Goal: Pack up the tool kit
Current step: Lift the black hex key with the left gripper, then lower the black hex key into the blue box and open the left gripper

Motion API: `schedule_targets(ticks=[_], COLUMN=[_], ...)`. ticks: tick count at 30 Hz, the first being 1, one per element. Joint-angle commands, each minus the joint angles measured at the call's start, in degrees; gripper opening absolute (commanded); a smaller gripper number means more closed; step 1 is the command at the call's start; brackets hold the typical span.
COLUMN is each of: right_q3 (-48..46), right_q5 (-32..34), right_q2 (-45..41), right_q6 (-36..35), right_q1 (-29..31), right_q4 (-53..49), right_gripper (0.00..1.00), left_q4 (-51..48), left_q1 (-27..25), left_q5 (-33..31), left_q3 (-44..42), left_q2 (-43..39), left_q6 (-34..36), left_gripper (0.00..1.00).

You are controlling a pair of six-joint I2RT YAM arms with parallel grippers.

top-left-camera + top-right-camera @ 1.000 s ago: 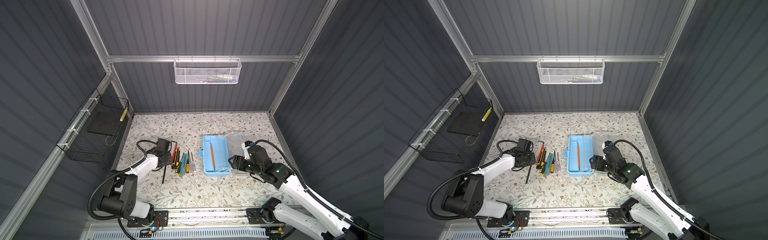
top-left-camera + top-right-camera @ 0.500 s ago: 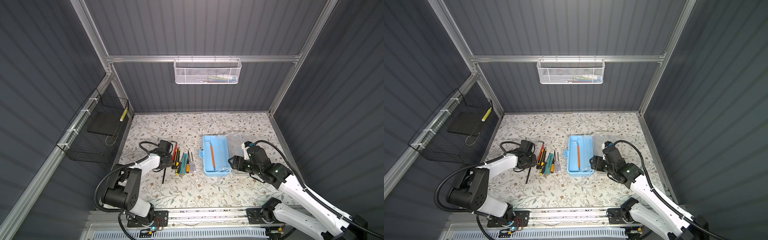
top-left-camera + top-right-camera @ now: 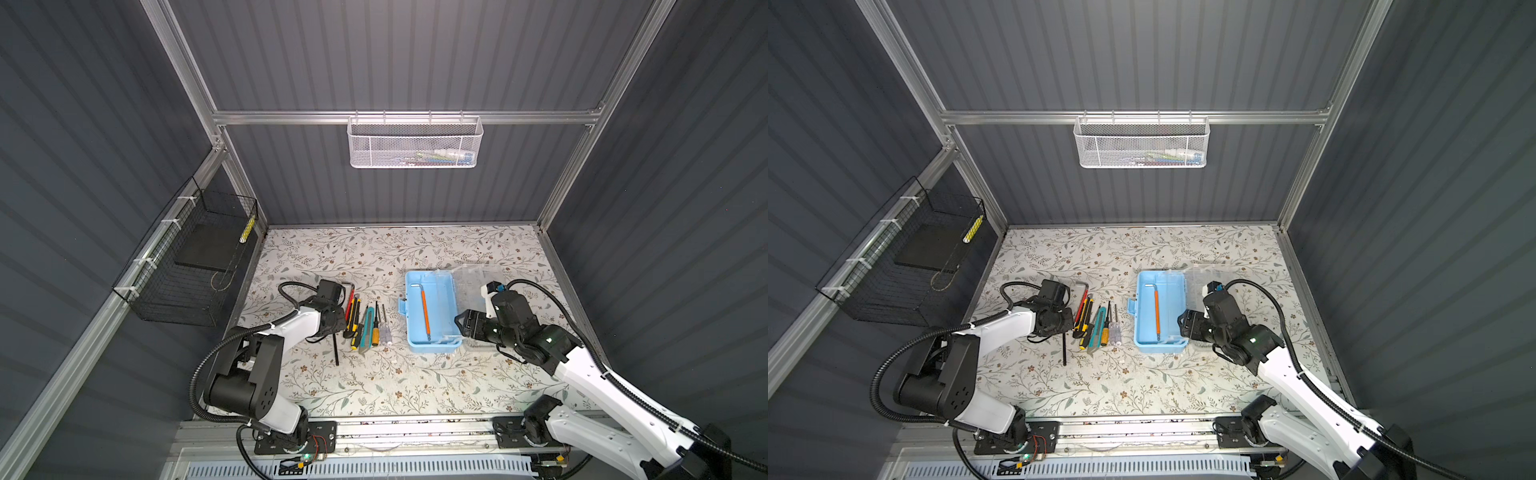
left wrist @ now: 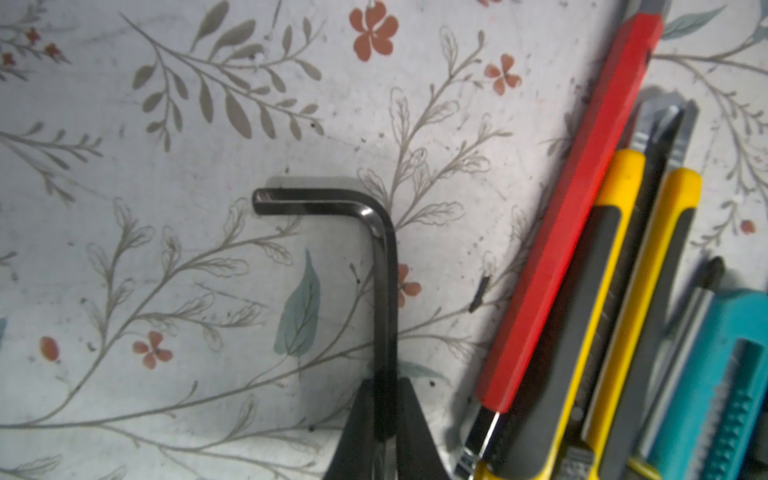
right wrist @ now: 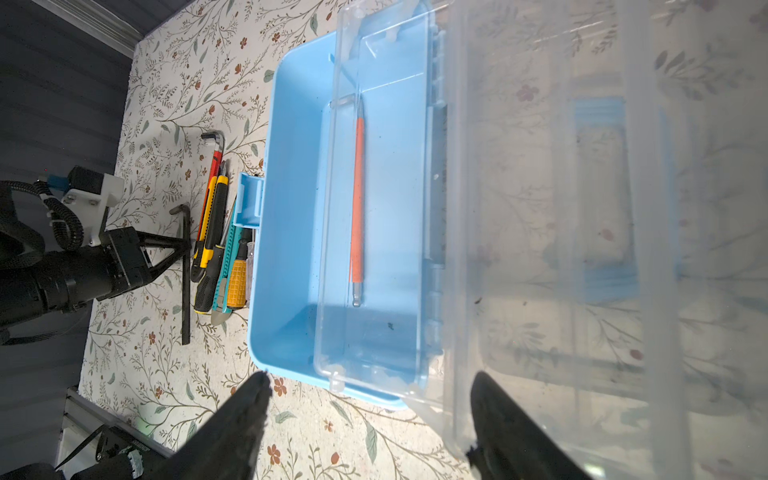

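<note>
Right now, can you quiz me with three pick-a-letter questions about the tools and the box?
1. Where is the orange hex key?
A. in a drawer
B. in the light-blue box
C. in a cup

2. What colour is the tool that the left hand grips?
A. red
B. teal
C. black

3. How is the box's clear lid?
A. open
B. shut
C. missing

Answers:
1 B: it lies on the box's floor.
2 C: the hand is shut on the long shank of the black hex key.
3 A: the lid is swung away to the side, which leaves the box uncovered.
</note>
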Motion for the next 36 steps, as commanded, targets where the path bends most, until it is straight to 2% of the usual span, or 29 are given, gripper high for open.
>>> schedule_targets(ticks=[1,5,8,16,19,22,26,29,33,36], right_q3=[-0.3,-0.3,-0.4,1.0,1.4,2.1,3.5,3.7,3.9,3.8], right_q5=[0.1,-0.1,-0.6,-0.8,-0.9,-0.6,0.8,0.8,0.5,0.4], right_q2=[0.4,1.2,1.4,0.7,0.2,0.0,-1.0,-2.0,-2.3,-2.5], right_q6=[0.3,0.3,0.4,0.5,0.7,0.7,0.5,0.8,1.1,1.1], right_q1=[0.2,0.2,0.2,0.2,0.2,0.1,0.0,-0.1,-0.1,-0.3], right_q4=[0.3,0.7,1.3,1.2,1.2,0.6,-1.1,-1.4,-1.8,-1.8], right_gripper=[0.76,0.76,0.76,0.76,0.76,0.76,0.76,0.76,0.76,0.76], left_q4=[-1.1,-0.9,-1.0,-6.6,-8.8,-6.9,0.0,3.9,8.4,10.3], left_q1=[0.2,0.2,0.2,-0.4,-3.3,-9.1,-17.5,-24.4,-29.4,-30.5], left_q5=[0.2,0.2,-0.1,4.5,5.9,6.6,7.9,5.4,4.2,3.2], left_q3=[-0.7,-0.6,-0.4,3.0,6.3,9.6,14.0,18.4,24.2,28.4], left_q2=[1.4,1.8,1.0,-13.9,-19.8,-22.6,-19.3,-12.7,-2.0,4.7], left_q6=[0.6,0.7,0.9,0.3,-2.7,-7.7,-13.5,-14.6,-15.6,-15.3], left_gripper=[0.07,0.0,0.0,0.0,0.0,0.0,0.0,0.0,0.0,0.0])
